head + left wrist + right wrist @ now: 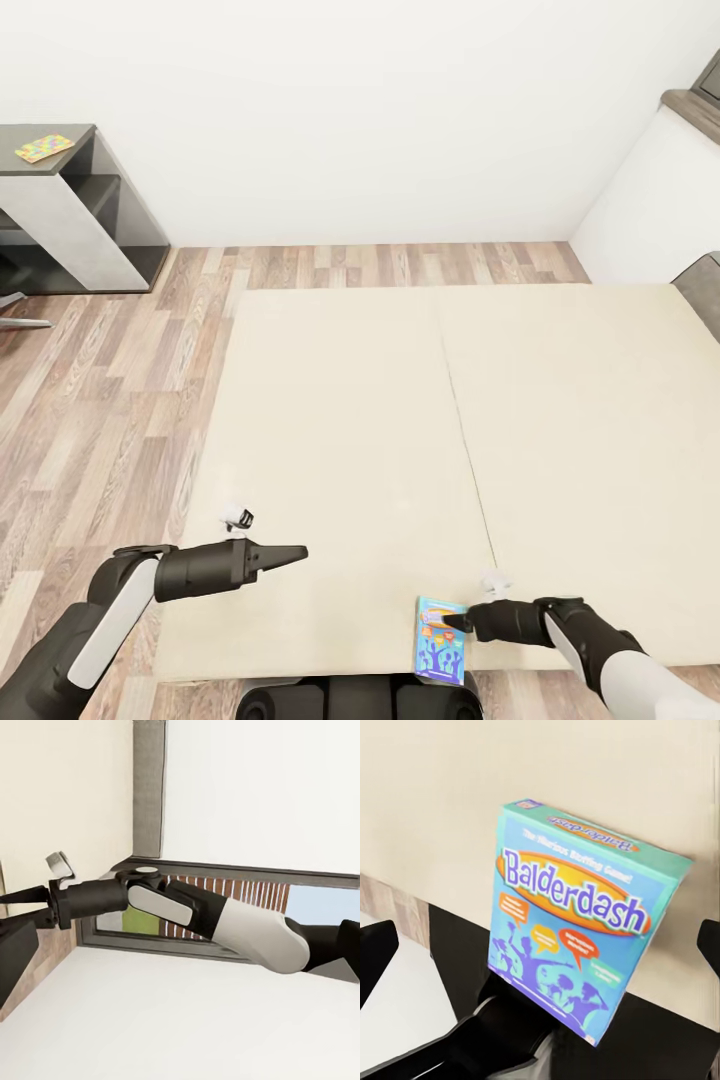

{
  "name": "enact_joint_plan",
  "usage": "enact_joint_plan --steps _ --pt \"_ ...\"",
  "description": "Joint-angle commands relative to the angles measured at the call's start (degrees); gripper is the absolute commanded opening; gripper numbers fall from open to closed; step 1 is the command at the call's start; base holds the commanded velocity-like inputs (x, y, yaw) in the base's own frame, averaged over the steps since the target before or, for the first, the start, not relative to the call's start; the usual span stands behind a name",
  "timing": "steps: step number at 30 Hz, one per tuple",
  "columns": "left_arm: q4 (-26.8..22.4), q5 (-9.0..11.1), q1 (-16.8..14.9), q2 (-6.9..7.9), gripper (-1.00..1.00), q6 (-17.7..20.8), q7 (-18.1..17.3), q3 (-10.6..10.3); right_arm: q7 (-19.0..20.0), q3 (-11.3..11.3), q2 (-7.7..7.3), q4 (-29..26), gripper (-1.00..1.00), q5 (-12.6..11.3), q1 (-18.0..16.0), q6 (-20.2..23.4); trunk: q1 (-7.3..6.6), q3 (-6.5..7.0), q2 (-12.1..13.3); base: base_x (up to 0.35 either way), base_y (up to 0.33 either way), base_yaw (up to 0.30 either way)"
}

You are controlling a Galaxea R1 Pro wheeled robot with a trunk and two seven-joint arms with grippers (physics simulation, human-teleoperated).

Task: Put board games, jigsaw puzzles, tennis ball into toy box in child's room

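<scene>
Spreading across most of the head view, the cream bed [560, 420] carries the Balderdash board game [440, 650] at its near edge, partly overhanging, presumably so the right fingers [458, 622] can take it. They sit spread either side of the box, not yet clamped. The left fingers [290, 552] hover apart, idle. Wood floor [100, 400] surrounds; a far-left grey worktop [55, 160] holds a colourful jigsaw puzzle [44, 148].
</scene>
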Motion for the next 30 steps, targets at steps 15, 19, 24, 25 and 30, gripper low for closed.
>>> enact_joint_plan --steps 15,19,24,25,30 --pt "0.0 0.1 0.0 0.13 1.00 0.2 -0.1 0.0 -0.2 -0.3 -2.15 0.2 1.00 0.4 1.0 -1.8 0.03 -0.07 -0.1 0.000 0.000 0.000" --pt "0.0 0.1 0.0 0.13 1.00 0.2 -0.1 0.0 -0.8 -0.4 -2.01 0.2 1.00 0.4 1.3 -2.0 0.03 -0.07 -0.1 0.000 0.000 0.000" --pt "0.0 0.1 0.0 0.08 1.00 0.2 -0.1 0.0 -5.9 -0.4 -1.30 0.2 1.00 0.4 1.5 -2.2 0.03 -0.07 -0.1 0.000 0.000 0.000" --pt "0.0 0.1 0.0 0.07 1.00 0.2 -0.1 0.0 -7.0 -0.4 -1.13 0.2 1.00 0.4 1.5 -2.2 0.03 -0.07 -0.1 0.000 0.000 0.000" --pt "0.0 0.1 0.0 0.05 1.00 0.2 0.0 0.0 -14.2 -0.4 0.99 0.2 1.00 0.3 1.5 -2.3 0.03 -0.07 -0.1 0.000 0.000 0.000"
